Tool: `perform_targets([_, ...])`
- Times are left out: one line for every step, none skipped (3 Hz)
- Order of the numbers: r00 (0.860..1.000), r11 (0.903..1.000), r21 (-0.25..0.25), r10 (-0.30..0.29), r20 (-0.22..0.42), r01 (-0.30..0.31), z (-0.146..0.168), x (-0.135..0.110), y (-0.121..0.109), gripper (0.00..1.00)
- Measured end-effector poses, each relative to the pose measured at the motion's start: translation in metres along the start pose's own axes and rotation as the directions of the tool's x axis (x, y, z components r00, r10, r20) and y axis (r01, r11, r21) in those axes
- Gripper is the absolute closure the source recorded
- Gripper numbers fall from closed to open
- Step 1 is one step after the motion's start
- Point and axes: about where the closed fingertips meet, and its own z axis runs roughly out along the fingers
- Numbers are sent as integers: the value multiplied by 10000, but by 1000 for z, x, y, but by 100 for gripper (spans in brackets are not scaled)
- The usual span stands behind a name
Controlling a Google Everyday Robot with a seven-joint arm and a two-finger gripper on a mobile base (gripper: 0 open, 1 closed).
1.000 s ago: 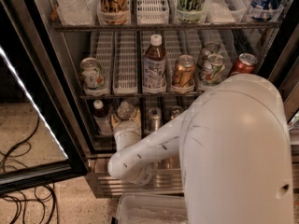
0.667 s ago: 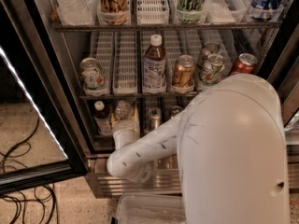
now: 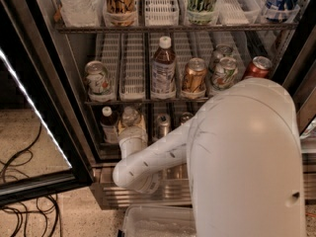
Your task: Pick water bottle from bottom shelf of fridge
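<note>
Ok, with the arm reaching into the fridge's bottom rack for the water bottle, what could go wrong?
The gripper sits low at the front of the dark wire bottom shelf, its fingers around the small clear plastic water bottle. A white-capped bottle of dark liquid stands close beside it and could be knocked or grabbed instead. The silver metal can on the other side may get bumped on the way out.

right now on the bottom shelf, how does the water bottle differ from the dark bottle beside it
The water bottle is clear; the dark bottle holds brown liquid. The claw covers the water bottle's lower half; the dark bottle beside it stands uncovered. Both stand upright on the bottom shelf.
</note>
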Motion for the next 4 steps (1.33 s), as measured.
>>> perform_targets([10000,10000,-21,28,6,-28,-4,-4,-2,100])
perform_targets([9998,9998,-65,184,80,-184,-13,-12,-6,100])
perform_targets([9971,9983,-54,588,489,-586,-23,-23,-10,100])
perform_targets([9908,9960,-113,894,1016,-887,-39,-29,-7,100])
